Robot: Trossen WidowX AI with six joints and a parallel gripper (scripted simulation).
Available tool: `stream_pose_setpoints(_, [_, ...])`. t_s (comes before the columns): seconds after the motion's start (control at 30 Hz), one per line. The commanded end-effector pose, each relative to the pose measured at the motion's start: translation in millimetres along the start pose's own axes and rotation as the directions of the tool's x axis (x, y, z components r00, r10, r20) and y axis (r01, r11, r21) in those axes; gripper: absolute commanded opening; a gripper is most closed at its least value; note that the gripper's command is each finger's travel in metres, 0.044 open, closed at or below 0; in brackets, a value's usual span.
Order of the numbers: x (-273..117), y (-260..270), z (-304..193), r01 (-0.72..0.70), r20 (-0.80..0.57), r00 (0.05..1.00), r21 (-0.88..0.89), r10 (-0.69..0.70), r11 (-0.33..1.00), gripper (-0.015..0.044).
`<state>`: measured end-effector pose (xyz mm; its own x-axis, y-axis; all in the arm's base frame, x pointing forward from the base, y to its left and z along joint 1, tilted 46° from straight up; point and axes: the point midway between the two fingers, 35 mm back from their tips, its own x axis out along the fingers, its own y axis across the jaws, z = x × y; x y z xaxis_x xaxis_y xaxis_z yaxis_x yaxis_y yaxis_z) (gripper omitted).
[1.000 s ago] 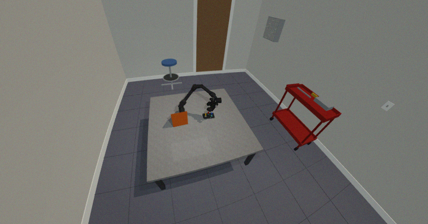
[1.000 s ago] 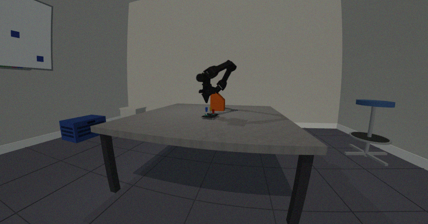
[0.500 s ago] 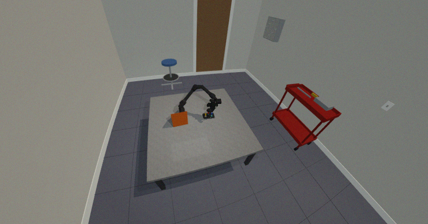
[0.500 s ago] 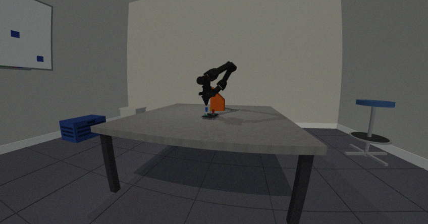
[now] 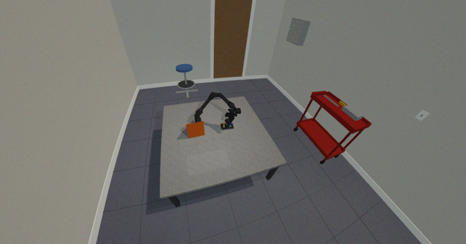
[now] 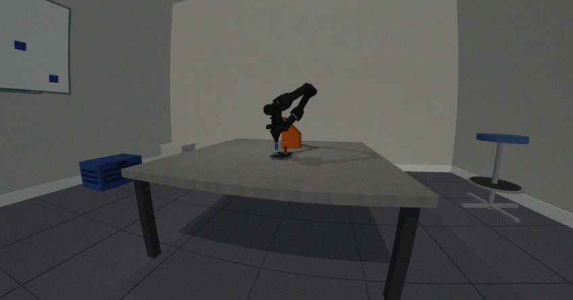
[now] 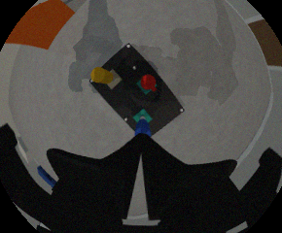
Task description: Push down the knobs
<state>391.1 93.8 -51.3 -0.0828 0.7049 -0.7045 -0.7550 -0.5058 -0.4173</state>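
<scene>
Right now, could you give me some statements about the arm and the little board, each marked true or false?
1. The jaws are shut. True.
2. The jaws are above the red knob. False: they are right over the blue knob.
3. The board carries a yellow knob. True.
4. The orange block lies on top of the board. False: it stands on the table, apart from the board.
5. The round stool seat is blue. True.
</scene>
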Motion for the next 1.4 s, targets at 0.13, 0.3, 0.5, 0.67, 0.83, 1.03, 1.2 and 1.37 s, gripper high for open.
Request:
stream_pose_setpoints(0.13, [2.3, -0.5, 0.4, 0.005, 0.004, 1.000, 0.005, -0.005, 1.000, 0.0000])
stream_pose_setpoints(0.3, [3.7, -0.5, 0.5, 0.005, 0.004, 1.000, 0.005, -0.005, 1.000, 0.0000])
stream_pose_setpoints(0.5, [5.3, -0.5, 0.5, 0.005, 0.004, 1.000, 0.005, -0.005, 1.000, 0.0000])
stream_pose_setpoints(0.67, [5.5, -0.5, 0.5, 0.005, 0.004, 1.000, 0.005, -0.005, 1.000, 0.0000])
stream_pose_setpoints(0.83, [4.9, -0.5, 0.5, 0.005, 0.004, 1.000, 0.005, -0.005, 1.000, 0.0000])
stream_pose_setpoints(1.03, [4.9, -0.5, 0.5, 0.005, 0.004, 1.000, 0.005, -0.005, 1.000, 0.0000])
stream_pose_setpoints(1.2, [6.3, -0.5, 0.5, 0.005, 0.004, 1.000, 0.005, -0.005, 1.000, 0.0000])
stream_pose_setpoints(1.37, [11.0, -0.5, 0.6, 0.005, 0.004, 1.000, 0.005, -0.005, 1.000, 0.0000])
